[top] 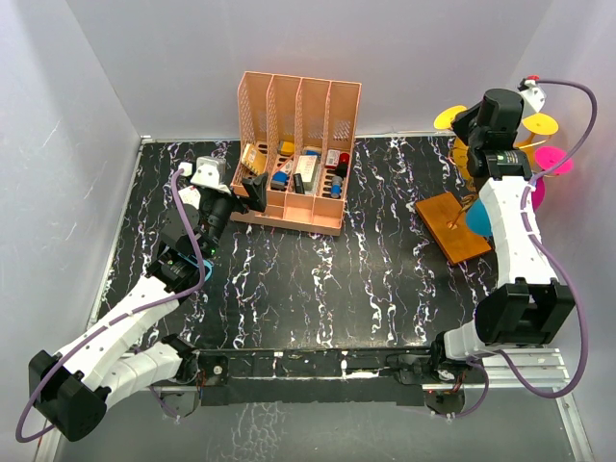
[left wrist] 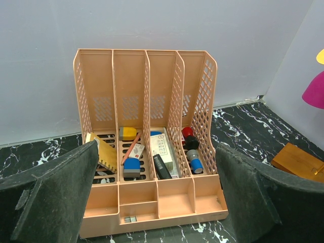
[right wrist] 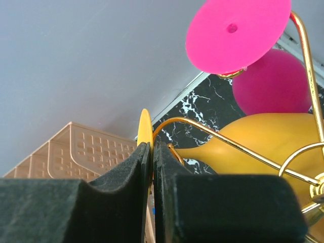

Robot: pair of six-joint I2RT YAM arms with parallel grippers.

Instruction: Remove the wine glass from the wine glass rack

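On your marbled table (top: 318,279), your right gripper (right wrist: 152,152) clamps the yellow wine glass (right wrist: 145,126) on the wine glass rack (top: 455,226); your left gripper (left wrist: 156,152), well left, gapes. The organizer (left wrist: 129,86) labels are unreadable.

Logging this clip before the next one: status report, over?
Left gripper open, facing organizer. Right gripper shut on yellow wine glass foot. Glass hanging on wine glass rack, not yet off. Pink glass close alongside.

Soft, even light falls from above and shadows are faint. In the right wrist view the right gripper (right wrist: 152,152), at 6 o'clock, looks dark and a little soft.
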